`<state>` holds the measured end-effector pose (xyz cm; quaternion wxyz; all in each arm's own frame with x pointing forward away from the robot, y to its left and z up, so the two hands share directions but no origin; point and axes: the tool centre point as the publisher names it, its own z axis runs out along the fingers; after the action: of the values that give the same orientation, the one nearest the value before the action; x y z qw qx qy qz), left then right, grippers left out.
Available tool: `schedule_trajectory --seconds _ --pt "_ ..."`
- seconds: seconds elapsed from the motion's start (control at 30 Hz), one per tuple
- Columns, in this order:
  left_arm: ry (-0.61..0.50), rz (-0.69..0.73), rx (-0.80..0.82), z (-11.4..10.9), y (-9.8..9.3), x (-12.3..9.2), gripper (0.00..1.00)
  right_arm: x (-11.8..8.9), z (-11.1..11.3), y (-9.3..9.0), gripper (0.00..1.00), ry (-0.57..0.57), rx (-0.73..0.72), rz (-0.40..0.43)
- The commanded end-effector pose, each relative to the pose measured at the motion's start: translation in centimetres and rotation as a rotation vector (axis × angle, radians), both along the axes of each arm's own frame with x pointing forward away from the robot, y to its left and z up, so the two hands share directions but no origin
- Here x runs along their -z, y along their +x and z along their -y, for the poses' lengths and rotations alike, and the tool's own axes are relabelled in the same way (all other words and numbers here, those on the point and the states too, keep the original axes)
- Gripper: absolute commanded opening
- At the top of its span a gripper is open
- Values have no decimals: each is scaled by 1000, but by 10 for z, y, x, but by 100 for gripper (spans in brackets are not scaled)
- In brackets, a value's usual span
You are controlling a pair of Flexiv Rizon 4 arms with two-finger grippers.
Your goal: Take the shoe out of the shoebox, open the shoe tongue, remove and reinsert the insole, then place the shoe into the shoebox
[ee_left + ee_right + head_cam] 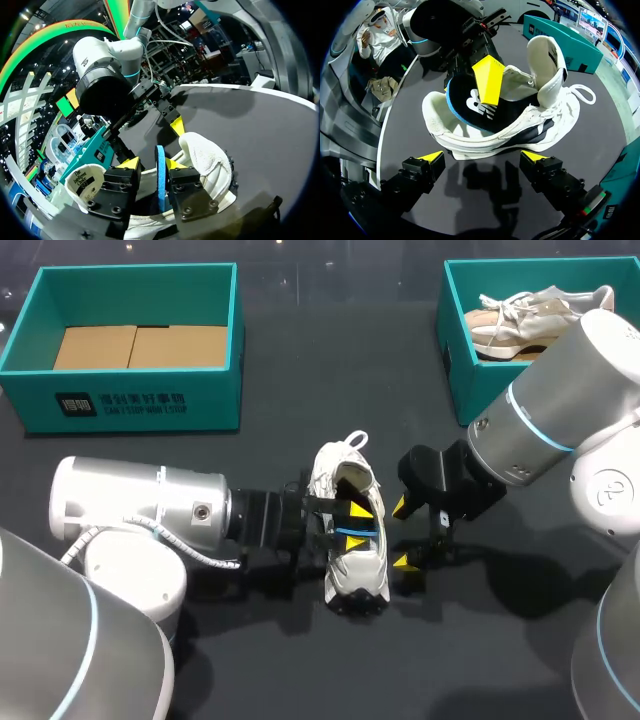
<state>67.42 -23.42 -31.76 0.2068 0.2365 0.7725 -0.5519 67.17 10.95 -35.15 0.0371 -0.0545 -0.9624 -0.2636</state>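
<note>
My left tool (355, 527) is down in the white shoe (360, 575), which stands on the dark tabletop (300, 380) about midway between the two teal shoeboxes. In the left wrist view the left tool (153, 163) is narrow, its yellow tips closing on the blue-edged insole (160, 170) from both sides. From my right wrist I see the insole (470, 100) tilted partly up out of the shoe (540, 125), black face showing, with one left finger (487, 80) flat against it and the tongue (547, 55) standing upright. My right tool (402, 535) sits just beside the shoe, spread wide and holding nothing; its tips (432, 157) are clear of the sole. The left shoebox (120, 405) holds cardboard, and the right shoebox (455, 370) holds a second, beige shoe (520, 320)
</note>
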Motion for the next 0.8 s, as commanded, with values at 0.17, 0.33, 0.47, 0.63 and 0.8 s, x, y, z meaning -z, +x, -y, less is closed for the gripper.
schedule_trajectory --seconds 0.17,0.33,0.47,0.63,0.8 --pt "37 6 42 -2 -1 5 0 0 -1 -1 100 -2 1 1" --pt "74 31 50 7 4 20 0 0 -1 -1 100 -2 1 1" --pt "133 60 30 11 11 33 0 0 -1 -1 100 -2 1 1" --pt "145 28 30 5 14 35 0 0 -1 -1 100 -2 1 1" --pt "167 -5 32 -4 14 26 16 0 -1 -1 100 -2 1 1"
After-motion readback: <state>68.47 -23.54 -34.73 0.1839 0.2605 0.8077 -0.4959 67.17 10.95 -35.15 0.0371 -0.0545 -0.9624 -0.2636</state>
